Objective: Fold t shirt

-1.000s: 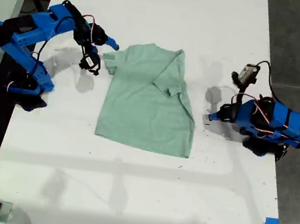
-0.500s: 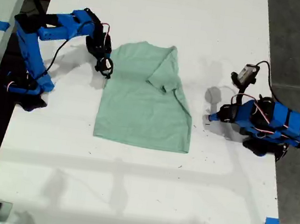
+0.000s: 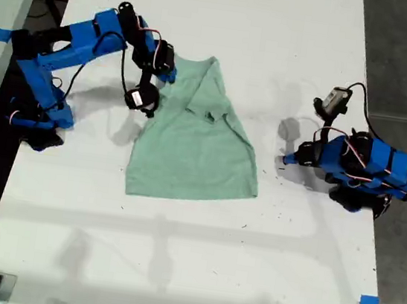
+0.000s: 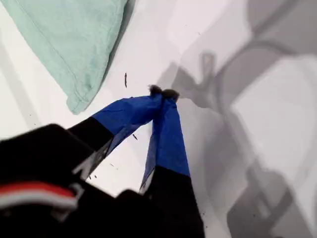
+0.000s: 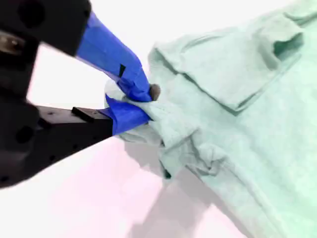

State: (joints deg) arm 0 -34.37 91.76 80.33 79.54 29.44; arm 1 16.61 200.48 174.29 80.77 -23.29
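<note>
My second gripper (image 5: 148, 104), the end effector on the arm at the exterior view's left, is clenched on a bunched bit of the t shirt (image 3: 193, 147) at its upper edge on the exterior view's left, near the sleeve/shoulder; the second wrist view shows cloth pinched between the blue fingertips (image 5: 136, 89). The shirt lies roughly mid-bench (image 3: 173, 268), partly folded, w/ one sleeve already lying over the body and the hem toward the view's bottom. My first gripper (image 4: 163, 92), on the arm at the exterior view's right, is closed on nothing, tips together, parked beside the shirt's hem corner, apart from it. Risks, imo: the grip is a small wad, not a clean edge, so cloth could slip out mid-drag and the fold lands crooked. The wad may hold more than one layer; if so, pulling drags the whole shirt across the bench instead of flipping one flap. Nothing pins the far side, since the first end effector is off the cloth, so the body prob slides. The fabric is already wrinkled near the pinch, so the crease could set skewed. Labels: no print or logo visible on the shirt, no readable writing on either arm. Blue tape bits sit at the bench edges, no text on them.
</note>
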